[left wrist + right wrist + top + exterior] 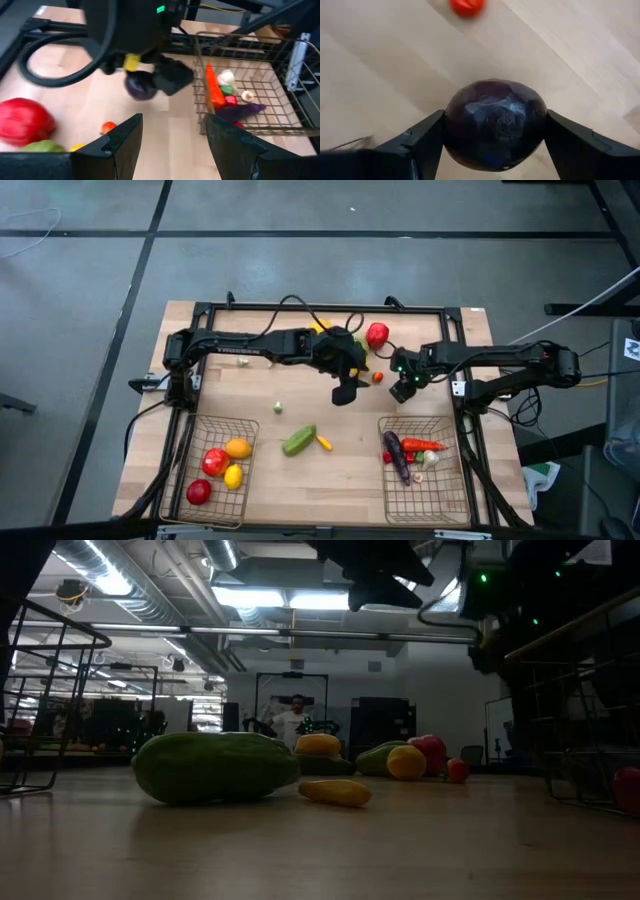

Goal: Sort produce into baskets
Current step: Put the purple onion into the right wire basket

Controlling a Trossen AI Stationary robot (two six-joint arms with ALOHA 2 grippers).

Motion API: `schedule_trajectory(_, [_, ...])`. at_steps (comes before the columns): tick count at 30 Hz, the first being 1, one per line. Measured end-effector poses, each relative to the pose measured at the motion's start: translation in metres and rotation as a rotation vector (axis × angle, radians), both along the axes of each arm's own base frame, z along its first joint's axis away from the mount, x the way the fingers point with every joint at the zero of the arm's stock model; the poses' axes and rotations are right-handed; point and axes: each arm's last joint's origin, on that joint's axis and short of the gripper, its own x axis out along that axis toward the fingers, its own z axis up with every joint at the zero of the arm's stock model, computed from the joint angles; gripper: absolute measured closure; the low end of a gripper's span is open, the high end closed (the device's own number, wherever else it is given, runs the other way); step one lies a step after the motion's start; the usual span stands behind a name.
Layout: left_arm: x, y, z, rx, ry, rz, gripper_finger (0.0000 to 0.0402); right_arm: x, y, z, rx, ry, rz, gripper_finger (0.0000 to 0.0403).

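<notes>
Over a pale wooden table (330, 470) framed by black rails, we see the right gripper (492, 137) clamped on a dark purple round piece (495, 124), one finger pressed to each side, held above bare boards just beyond the right basket (425, 500). That wire basket holds a purple eggplant (398, 457), an orange carrot (422, 445) and small red, green and white bits. The left gripper (172, 145) hangs near the table's middle, its jaws apart with nothing between them. The left basket (190, 505) carries red, orange and yellow pieces. Loose on the boards between the baskets lie a green cucumber-like piece (298, 440) and a small yellow one (324, 443) just beside it; a red pepper (377, 334) and a few other pieces sit by the far rail. Around the table we see grey floor marked with dark lines. From table height, the room beyond shows ceiling ducts, strip lights and a person (293, 720) standing far back.
</notes>
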Motion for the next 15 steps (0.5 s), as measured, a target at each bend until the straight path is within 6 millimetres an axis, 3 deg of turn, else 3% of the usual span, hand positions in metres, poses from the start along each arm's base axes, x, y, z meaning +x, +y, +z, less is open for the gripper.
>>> schedule_trajectory(7, [-0.015, 0.027, 0.016, 0.049, -0.002, 0.033, 0.0188, 0.013, -0.001, 0.042, 0.010, -0.094, 0.013, 0.0110])
schedule_trajectory(15, [-0.034, 0.060, 0.016, 0.085, 0.096, 0.076, 0.0188, 0.025, 0.006, 0.092, 0.054, -0.257, 0.093, 0.0110])
